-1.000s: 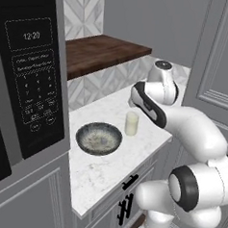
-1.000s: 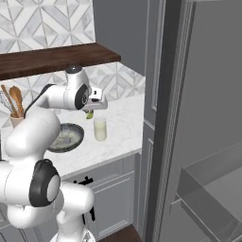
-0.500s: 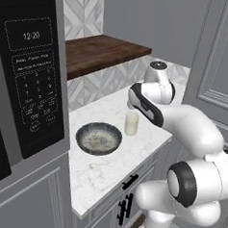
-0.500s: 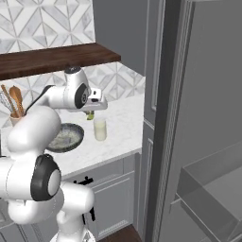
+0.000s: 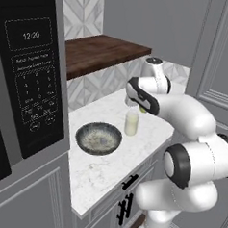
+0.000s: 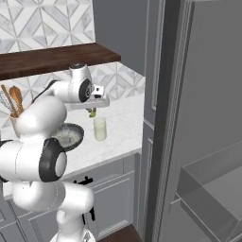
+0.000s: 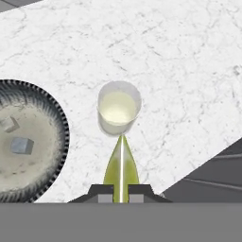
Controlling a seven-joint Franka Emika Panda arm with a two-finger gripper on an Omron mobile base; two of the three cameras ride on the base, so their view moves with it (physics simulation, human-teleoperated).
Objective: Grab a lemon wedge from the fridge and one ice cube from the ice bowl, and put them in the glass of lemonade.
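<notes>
I have the end effector (image 7: pixel 121 191) closed tight on the small yellow-green lemon wedge (image 7: pixel 121 163), pinched between its two dark tips and held up just to the side of the small cylindrical glass of pale creamy lemonade (image 7: pixel 118 108). That glass stands upright on the white marble counter (image 7: pixel 189 71), just beside the wide, dark speckled grey ice bowl (image 7: pixel 47 118), which holds two grey ice cubes (image 7: pixel 21 145). From the right base camera I see the tall dark grey fridge (image 6: pixel 208 118) off to the right
</notes>
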